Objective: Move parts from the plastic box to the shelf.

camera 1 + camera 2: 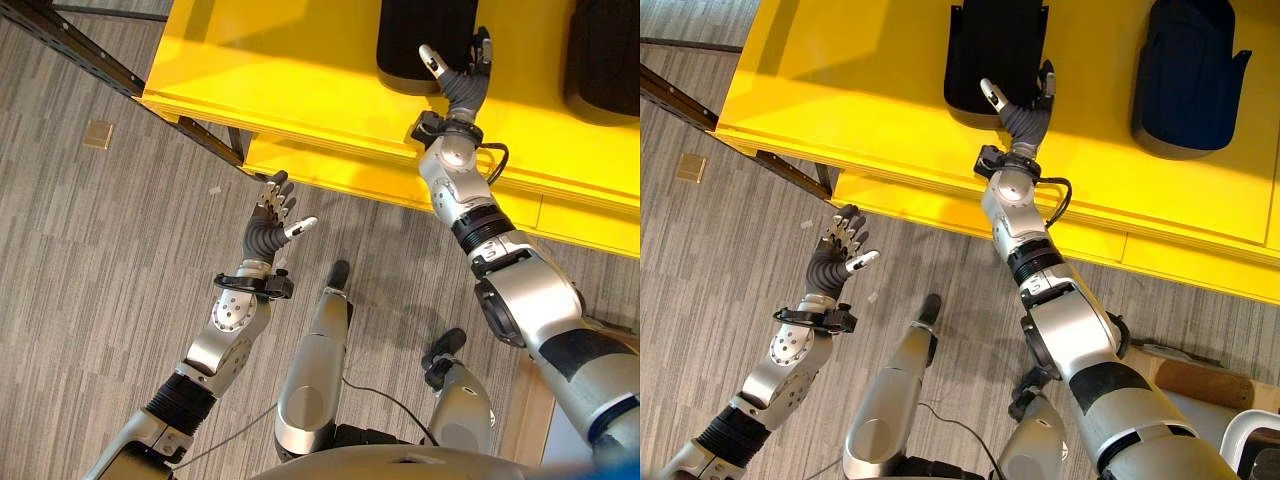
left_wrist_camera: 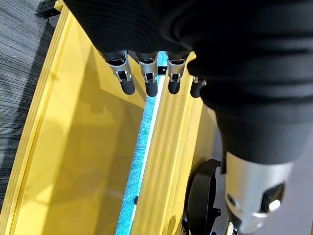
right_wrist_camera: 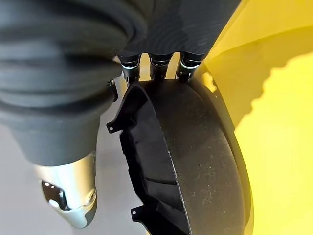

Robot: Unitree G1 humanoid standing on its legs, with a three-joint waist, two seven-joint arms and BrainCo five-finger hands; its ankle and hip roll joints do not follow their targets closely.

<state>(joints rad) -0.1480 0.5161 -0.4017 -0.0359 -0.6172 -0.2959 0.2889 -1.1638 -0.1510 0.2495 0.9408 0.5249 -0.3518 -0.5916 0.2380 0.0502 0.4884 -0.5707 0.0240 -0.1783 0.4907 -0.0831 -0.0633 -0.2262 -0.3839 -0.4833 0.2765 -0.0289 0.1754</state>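
Note:
A black moulded part [image 1: 995, 50] lies on the yellow shelf [image 1: 840, 90], and its curved rim [image 3: 195, 161] shows close in the right wrist view. My right hand [image 1: 1020, 115] reaches onto the shelf and rests against the part's near edge. Its thumb is straight and its fingers [image 3: 156, 63] lie along the rim, so the hand is open. A second black part [image 1: 1185, 80] sits further right on the shelf. My left hand [image 1: 272, 225] hangs over the floor in front of the shelf. Its fingers [image 2: 149, 81] are spread and hold nothing.
The shelf's dark metal brace [image 1: 80, 50] runs diagonally at the upper left. A small tan square [image 1: 98, 134] lies on the grey floor. A wooden edge [image 1: 1190, 380] and a white rim [image 1: 1250, 435] show at the lower right.

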